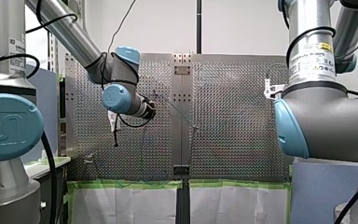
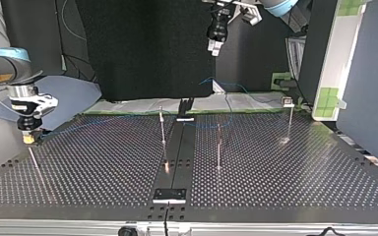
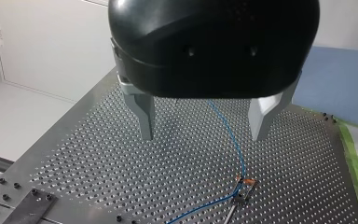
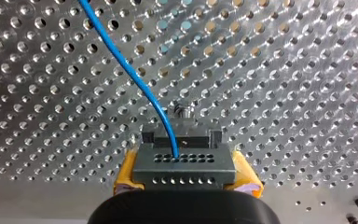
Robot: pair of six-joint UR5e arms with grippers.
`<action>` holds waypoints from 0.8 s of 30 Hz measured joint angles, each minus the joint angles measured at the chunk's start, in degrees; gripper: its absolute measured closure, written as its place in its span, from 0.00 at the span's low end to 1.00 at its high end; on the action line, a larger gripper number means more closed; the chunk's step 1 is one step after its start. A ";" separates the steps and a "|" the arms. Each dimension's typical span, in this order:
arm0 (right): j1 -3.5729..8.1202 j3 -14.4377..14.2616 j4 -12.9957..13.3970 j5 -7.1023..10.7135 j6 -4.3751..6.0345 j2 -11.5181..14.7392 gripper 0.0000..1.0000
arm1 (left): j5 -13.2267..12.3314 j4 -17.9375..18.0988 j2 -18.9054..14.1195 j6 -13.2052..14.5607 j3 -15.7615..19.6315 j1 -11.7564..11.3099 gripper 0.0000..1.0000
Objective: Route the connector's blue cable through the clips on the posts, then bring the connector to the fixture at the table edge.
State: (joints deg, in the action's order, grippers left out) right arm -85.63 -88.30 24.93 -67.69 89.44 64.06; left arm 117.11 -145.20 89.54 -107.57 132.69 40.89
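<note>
Holding anything, my right gripper [image 2: 31,139]?

Yes. The right wrist view shows it clamped on the connector [image 4: 184,164], with a yellow pad [image 4: 127,175] pressed to each side of the dark body.

Where does that put the connector?

Low over the table [image 2: 103,162], at the top view's left and near the side edge. I cannot tell if it touches the surface.

And the cable [image 4: 121,63]?

Blue, thin. It leaves one hole in the connector's face and curves away ahead of the gripper, above the perforated plate. In the top view it is only a faint line running from the gripper toward the posts [image 2: 163,129] in the middle.

What about my left gripper [image 3: 203,135]?

Spread wide, with nothing between the metal fingers [image 3: 145,116]. In the top view it hangs high above the table's far side, well apart from the connector.

What lies under it?

In the left wrist view the cable passes below the gap between the fingers and runs down to a clip [image 3: 244,183] on top of a post. It bends there and goes on across the table. Whether it sits inside the clip or just beside it, I cannot tell.
</note>
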 joint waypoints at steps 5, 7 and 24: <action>0.21 0.28 -0.33 0.11 -0.14 -0.84 1.00 | 0.00 0.00 0.02 0.00 0.00 0.00 0.00; 0.26 0.45 -0.51 0.55 -0.21 -1.08 1.00 | 0.00 0.00 0.03 0.00 0.00 0.00 0.00; 0.30 1.58 -0.70 3.69 -0.44 -1.34 1.00 | 0.00 0.00 0.02 0.00 0.00 0.00 0.00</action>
State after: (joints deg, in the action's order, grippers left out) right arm -85.33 -86.72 24.23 -63.99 89.00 62.72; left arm 117.11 -145.21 89.56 -107.57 132.69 40.89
